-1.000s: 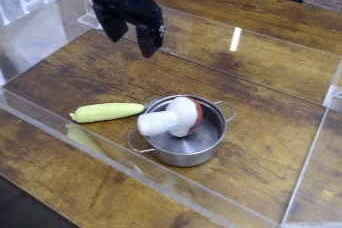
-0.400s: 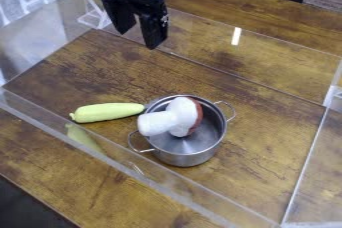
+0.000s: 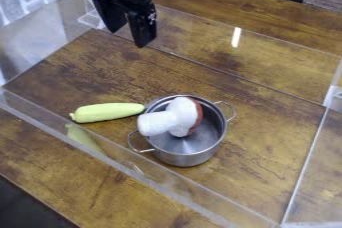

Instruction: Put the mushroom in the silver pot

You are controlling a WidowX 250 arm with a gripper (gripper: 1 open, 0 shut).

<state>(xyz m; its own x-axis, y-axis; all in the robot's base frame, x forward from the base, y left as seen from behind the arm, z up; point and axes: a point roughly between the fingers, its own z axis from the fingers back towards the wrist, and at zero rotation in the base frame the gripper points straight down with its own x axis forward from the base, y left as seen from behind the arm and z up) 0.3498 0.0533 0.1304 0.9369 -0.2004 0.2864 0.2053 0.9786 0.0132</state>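
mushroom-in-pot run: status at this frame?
Done: the mushroom lies in the silver pot, stem end resting over the near-left rim. In hand: nothing; the gripper hangs well above and behind the pot, jaws open and empty. Left: nothing obvious. The green vegetable lies beside the pot, untouched.

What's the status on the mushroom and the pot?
Gripper open, empty, up and clear. Mushroom lying in silver pot, stem over the rim. Green vegetable beside pot, not obstructing.
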